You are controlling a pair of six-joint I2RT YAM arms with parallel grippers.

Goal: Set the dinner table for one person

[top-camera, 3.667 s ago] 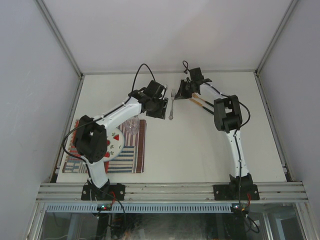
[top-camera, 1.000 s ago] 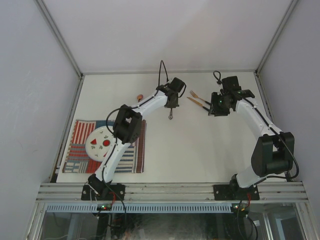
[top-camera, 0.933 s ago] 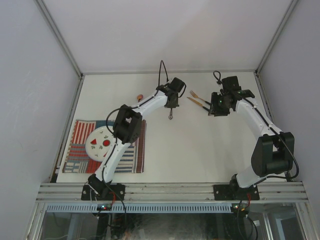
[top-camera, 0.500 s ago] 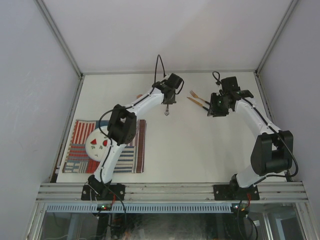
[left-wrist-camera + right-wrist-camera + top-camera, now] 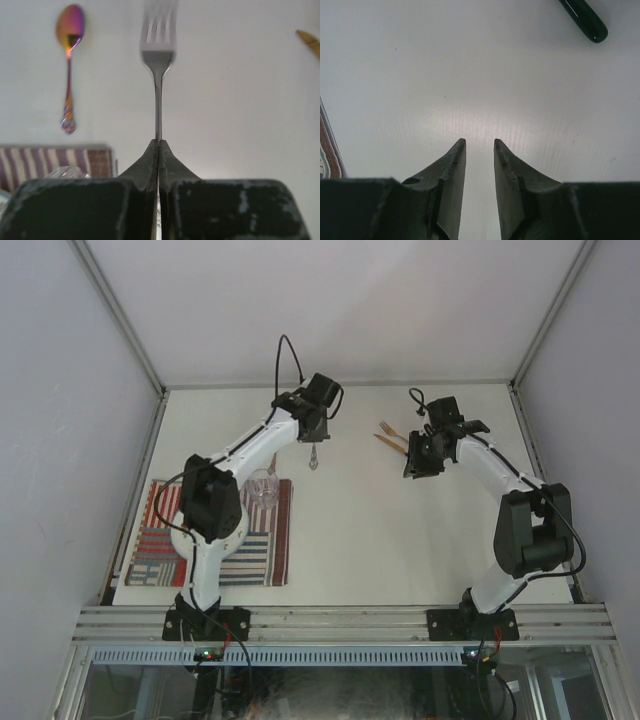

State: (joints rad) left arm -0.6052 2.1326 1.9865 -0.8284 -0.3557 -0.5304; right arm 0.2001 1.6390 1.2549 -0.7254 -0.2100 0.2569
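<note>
The left tool (image 5: pixel 158 146) pinches a slim, seemingly steel fork (image 5: pixel 158 65). The right tool (image 5: pixel 479 150) hangs slightly spread over the smooth white tabletop (image 5: pixel 410 70).

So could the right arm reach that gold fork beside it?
Probably yes: the right gripper is empty and open, and the gold fork lies close beside it with only the gold knife between them.

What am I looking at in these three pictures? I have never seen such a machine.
Two robot arms stand at a table. One picture is taken from above; the other two come from a camera on each wrist, showing its own fingers. The left gripper is shut on a fork. The right gripper is open and holds nothing. On the table lie a spoon and a striped placemat; a glass stands on the placemat.
</note>
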